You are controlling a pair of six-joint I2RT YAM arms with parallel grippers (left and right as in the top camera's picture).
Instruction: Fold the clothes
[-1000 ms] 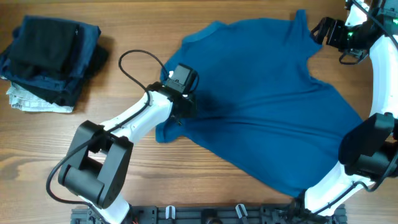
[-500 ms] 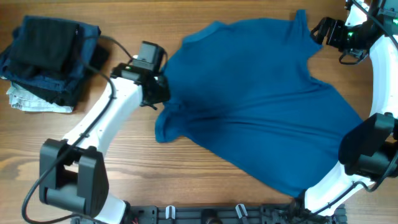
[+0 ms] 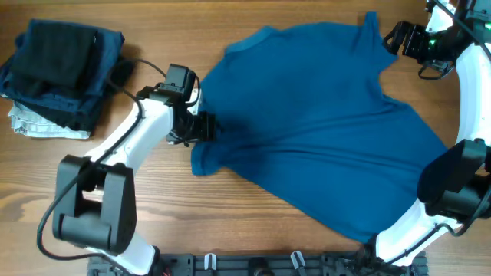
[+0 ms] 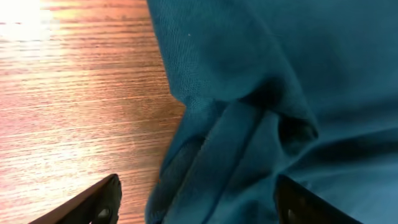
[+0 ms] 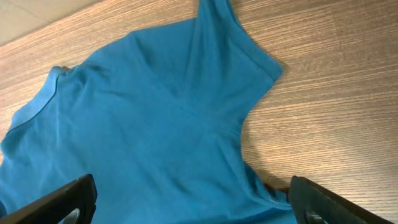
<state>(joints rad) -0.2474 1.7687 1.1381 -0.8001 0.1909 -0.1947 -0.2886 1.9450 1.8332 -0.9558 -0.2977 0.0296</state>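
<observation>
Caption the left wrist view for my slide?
Open left gripper above the bunched sleeve of the blue T-shirt on the wooden table.

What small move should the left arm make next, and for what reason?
Probably lower the left gripper and close it on the bunched sleeve. Its jaws stand open and hold nothing, with the crumpled sleeve edge between them. The T-shirt lies unfolded on the table, so that sleeve likely needs pulling flat first.

The left arm's fingers (image 4: pixel 96 202) have moved left to the T-shirt's (image 3: pixel 322 115) sleeve (image 3: pixel 205 157).
</observation>
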